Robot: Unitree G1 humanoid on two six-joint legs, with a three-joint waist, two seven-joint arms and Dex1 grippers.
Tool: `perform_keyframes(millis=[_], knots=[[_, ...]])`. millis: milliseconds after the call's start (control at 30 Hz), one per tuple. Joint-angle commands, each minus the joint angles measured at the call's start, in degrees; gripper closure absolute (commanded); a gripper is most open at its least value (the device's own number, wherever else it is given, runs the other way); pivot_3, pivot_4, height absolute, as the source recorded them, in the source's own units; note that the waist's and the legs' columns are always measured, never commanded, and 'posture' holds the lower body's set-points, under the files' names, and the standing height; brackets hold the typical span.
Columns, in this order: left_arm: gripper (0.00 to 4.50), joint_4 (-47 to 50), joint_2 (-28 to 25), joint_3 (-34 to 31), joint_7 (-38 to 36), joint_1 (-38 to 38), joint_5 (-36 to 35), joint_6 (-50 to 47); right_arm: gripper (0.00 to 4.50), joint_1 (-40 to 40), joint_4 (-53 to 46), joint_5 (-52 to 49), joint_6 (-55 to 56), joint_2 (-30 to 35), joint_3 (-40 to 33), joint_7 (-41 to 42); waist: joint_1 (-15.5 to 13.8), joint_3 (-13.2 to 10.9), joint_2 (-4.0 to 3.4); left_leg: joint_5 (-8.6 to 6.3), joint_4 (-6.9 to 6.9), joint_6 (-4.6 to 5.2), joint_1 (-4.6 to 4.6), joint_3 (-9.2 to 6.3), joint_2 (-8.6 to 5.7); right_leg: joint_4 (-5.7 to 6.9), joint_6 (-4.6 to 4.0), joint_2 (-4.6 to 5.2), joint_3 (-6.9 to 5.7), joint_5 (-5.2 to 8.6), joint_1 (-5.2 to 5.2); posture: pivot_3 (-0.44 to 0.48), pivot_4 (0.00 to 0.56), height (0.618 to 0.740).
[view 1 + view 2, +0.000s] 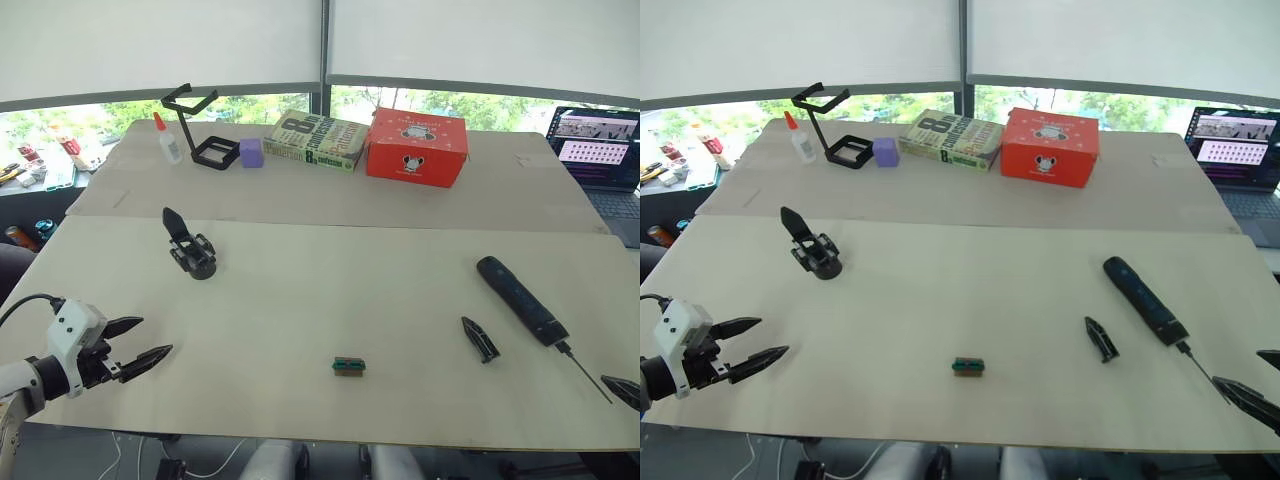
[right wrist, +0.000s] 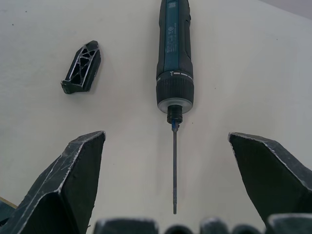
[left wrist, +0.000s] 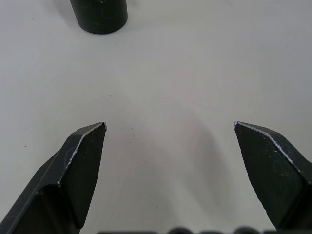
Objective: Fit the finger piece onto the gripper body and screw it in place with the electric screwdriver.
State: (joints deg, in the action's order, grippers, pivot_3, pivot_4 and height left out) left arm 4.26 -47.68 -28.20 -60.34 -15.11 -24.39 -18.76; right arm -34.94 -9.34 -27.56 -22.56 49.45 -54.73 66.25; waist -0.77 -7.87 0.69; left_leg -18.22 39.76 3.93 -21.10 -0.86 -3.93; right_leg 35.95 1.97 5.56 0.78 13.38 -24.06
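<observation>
Hands (image 1: 148, 339) (image 2: 168, 136) (two) open; one electric screwdriver (image 1: 520, 300), one finger piece (image 1: 480, 339).

A red box (image 1: 417, 147), book (image 1: 318, 141), purple cube (image 1: 251, 152) and glue bottle (image 1: 168, 139) line the far table.

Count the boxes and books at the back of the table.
2: a book lying flat at the back centre, and a red box touching its right side. Nothing appears hidden behind them.

You get bright, even daylight from the windows (image 1: 120, 115) beyond the table (image 1: 330, 330); shadows are faint, wrist views sharp.
</observation>
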Motion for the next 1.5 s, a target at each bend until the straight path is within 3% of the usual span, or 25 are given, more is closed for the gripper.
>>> perform_keyframes(millis=[33, 200, 300, 367, 700, 1167, 1267, 1367, 1500], knots=[[0.04, -1.35, 0.16, 0.64, 0.88, 1.51, 1.22, 2.94, 0.00, 2.55, -2.15, -0.34, 0.67, 0.69, 0.56, -1.69, 0.01, 0.00, 0.00, 0.00, 0.00, 0.00, 0.00, 0.00, 0.00, 0.00, 0.00, 0.00, 0.00, 0.00, 0.00, 0.000, 0.150, 0.740], [0.04, -8.14, 0.64, 3.44, 3.41, 7.91, 4.10, 6.39, 0.00, 9.86, -10.41, -1.32, -2.10, 3.03, 5.92, -5.62, 0.11, 0.04, -0.09, 0.04, 0.02, -0.07, 0.01, 0.07, 0.00, 0.10, -0.05, 0.00, 0.00, -0.04, -0.06, 0.000, 0.150, 0.740], [0.04, -14.19, 1.20, 5.00, 4.66, 14.17, 5.15, 9.40, 0.00, 17.20, -16.91, -6.16, -6.59, 6.78, 12.20, -6.66, 0.12, 0.04, -0.08, 0.29, -0.01, 0.25, -0.01, 0.02, 0.03, 0.13, -0.05, -0.09, -0.07, -0.04, -0.15, 0.000, 0.150, 0.740], [0.04, -17.55, 1.53, 7.56, 4.82, 18.16, 7.05, 12.20, 0.00, 22.63, -19.39, -9.64, -9.20, 9.82, 16.95, -5.59, 0.09, 0.03, -0.08, 0.56, 0.01, -0.07, -0.05, 0.02, 0.02, 0.12, -0.05, -0.10, -0.07, -0.04, -0.17, 0.000, 0.150, 0.740], [0.04, -30.91, 4.76, 17.00, 3.99, 33.39, 11.19, 16.99, 0.00, 42.82, -21.88, -16.63, -12.65, 12.10, 33.92, -4.82, -0.01, -0.07, 0.22, 0.54, 0.10, 0.02, -0.27, -0.02, -0.09, 0.01, 0.01, 0.02, -0.16, -0.08, -0.23, 0.000, 0.150, 0.740], [0.04, -48.27, 9.78, 18.90, 7.48, 47.04, 13.58, 20.79, 0.00, 45.80, -23.43, -18.37, -14.37, 11.10, 35.00, -7.54, 0.01, -0.05, 0.28, 0.55, 0.36, 0.02, -0.54, -0.04, -0.10, 0.15, 0.05, -0.01, -0.22, -0.10, -0.42, 0.000, 0.150, 0.740], [0.80, -44.02, 10.18, 21.23, 1.77, 45.36, 13.60, 26.56, 0.00, 44.64, -23.98, -17.73, -13.90, 11.20, 34.31, -7.84, 0.09, -0.03, 0.31, 0.55, 0.43, 0.02, -0.76, -0.03, -0.11, 0.25, 0.06, -0.02, -0.22, -0.11, -0.67, 0.000, 0.150, 0.740], [2.08, -35.19, 11.75, 23.58, -2.52, 43.18, 11.63, 25.85, 0.00, 43.62, -24.24, -17.82, -13.91, 11.26, 33.40, -7.98, 0.06, -0.03, 0.31, 0.57, 0.65, 0.01, -1.19, 0.00, -0.14, 0.40, 0.06, 0.00, -0.21, -0.12, -1.08, 0.000, 0.150, 0.740], [2.08, -20.81, 15.80, 28.36, -4.85, 41.00, 9.11, 19.31, 0.00, 41.00, -25.32, -17.36, -13.56, 10.83, 32.50, -8.27, -0.50, -0.04, 0.33, 0.54, 1.17, 0.10, -1.51, -0.14, -0.14, 0.77, 0.07, 0.00, -0.30, -0.13, -1.10, 0.000, 0.150, 0.740]])
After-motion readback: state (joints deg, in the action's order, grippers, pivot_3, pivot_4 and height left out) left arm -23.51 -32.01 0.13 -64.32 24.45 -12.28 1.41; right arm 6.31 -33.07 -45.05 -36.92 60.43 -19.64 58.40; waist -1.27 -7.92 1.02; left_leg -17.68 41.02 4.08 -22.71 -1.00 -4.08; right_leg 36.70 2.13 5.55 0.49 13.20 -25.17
